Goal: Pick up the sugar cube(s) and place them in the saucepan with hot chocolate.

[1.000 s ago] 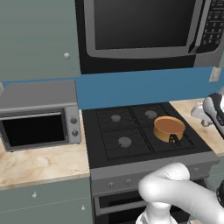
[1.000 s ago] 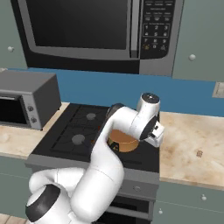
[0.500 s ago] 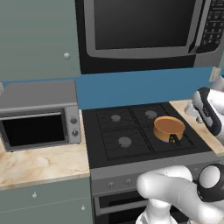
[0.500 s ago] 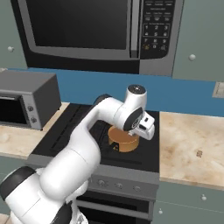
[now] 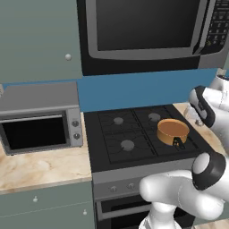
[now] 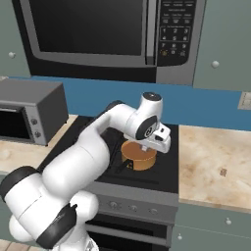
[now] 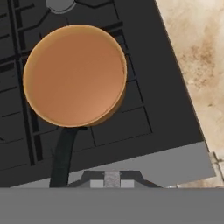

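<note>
Left base view: the saucepan with hot chocolate (image 5: 173,131) sits on the near right burner of the black stove (image 5: 134,136), its short dark handle pointing toward the near edge. A grey toaster oven (image 5: 39,117) stands on the marbled tabletop (image 5: 40,167) to the left of the stove, and a large microwave (image 5: 147,31) hangs above it. The white arm rises at the lower right and its upper part reaches over the right side of the stove.

Right base view: the arm bends up from the lower left and its hand hangs just above the saucepan, at the pan's right far side. The pincer (image 6: 145,149) points down toward the pan; its tips are hard to make out here, but they are pressed together, and I cannot tell whether anything is between them. The pan rests on the stove's right side, close to the edge of the right-hand tabletop (image 6: 215,166). A small brownish speck (image 6: 223,172) lies on that tabletop, well apart from the pan; too small to identify.

Hand view: the camera looks straight down on the pan, whose flat brown surface is smooth. The dark handle (image 7: 63,154) runs toward the bottom of the picture, over the stove's grates.
</note>
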